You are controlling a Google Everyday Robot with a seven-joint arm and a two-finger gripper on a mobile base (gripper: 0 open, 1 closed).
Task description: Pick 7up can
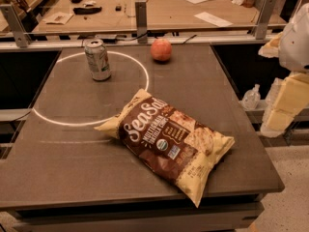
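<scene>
The 7up can (97,59) stands upright on the dark table (63,168), at the far left, inside a white painted circle (140,88). It has a silvery top and a pale whitish-green label. My gripper (286,103) is at the right edge of the view, beyond the table's right side, with pale yellowish parts below a white arm housing (295,42). It is far from the can and touches nothing on the table.
A red apple (161,50) sits to the right of the can near the table's far edge. A large brown and yellow chip bag (169,141) lies across the middle. A workbench (159,8) with papers stands behind, past metal posts.
</scene>
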